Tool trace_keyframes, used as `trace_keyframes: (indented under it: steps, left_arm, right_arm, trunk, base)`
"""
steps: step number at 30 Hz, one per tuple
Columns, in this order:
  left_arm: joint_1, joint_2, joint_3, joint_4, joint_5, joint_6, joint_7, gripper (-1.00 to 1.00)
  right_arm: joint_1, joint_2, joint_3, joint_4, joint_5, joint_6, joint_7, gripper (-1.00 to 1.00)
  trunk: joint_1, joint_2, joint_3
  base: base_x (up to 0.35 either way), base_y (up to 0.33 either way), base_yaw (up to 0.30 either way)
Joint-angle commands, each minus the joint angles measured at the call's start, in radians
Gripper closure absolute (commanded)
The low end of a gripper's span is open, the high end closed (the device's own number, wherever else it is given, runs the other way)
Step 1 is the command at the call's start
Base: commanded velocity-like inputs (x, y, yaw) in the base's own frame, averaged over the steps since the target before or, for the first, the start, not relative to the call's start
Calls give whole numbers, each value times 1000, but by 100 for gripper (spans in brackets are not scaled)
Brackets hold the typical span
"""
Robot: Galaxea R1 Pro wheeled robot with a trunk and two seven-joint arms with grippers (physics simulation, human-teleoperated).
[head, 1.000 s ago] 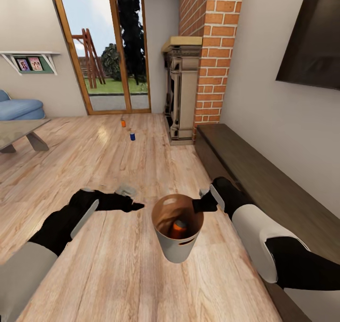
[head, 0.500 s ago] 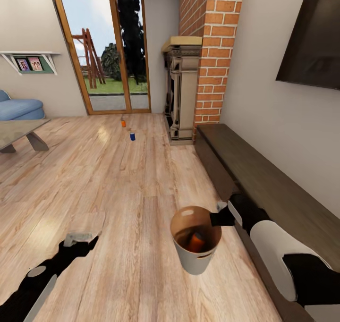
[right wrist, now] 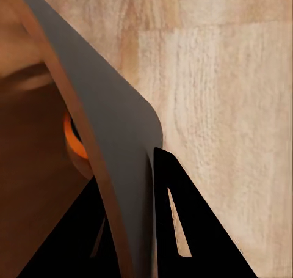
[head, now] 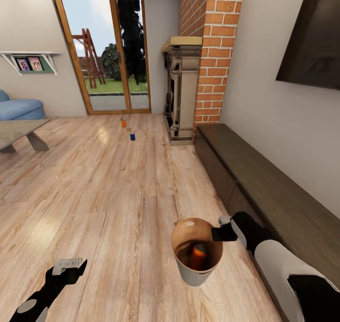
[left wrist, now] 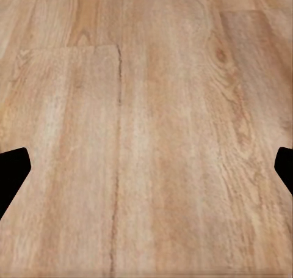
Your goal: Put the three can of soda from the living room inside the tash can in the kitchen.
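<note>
From the head, the right gripper pinches the rim of the bin, one orange can inside; another orange can and a blue can stand far off on the floor. The left wrist shows fingers wide apart, empty. The right wrist shows fingers clamping the thin wall: probably light, stiff and slippery, best held at the rim.

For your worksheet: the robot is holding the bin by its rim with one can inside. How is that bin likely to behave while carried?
The bin probably hangs tilted, since the right claw pinches one rim edge. The orange can inside, leaning loose, may well shift or rattle.
</note>
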Motion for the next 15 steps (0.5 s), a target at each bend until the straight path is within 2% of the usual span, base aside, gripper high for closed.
trace_keyframes:
  steps: [1, 7, 15]
  left_arm:
    - [0, -1, 0, 2, 0, -1, 0, -100]
    - [0, -14, -1, 10, -1, -6, -2, -100]
    - [1, -19, -2, 13, 0, -7, -6, -100]
  right_arm:
    - [1, 0, -4, 0, -25, 2, 17, 100]
    - [7, 0, -4, 2, -23, -6, 77, 100]
    - [10, -8, -5, 0, -24, -7, 93, 100]
  trunk:
    - [0, 0, 0]
    - [0, 0, 0]
    - [0, 0, 0]
  base:
    - [0, 0, 0]
    - [0, 0, 0]
    - [0, 0, 0]
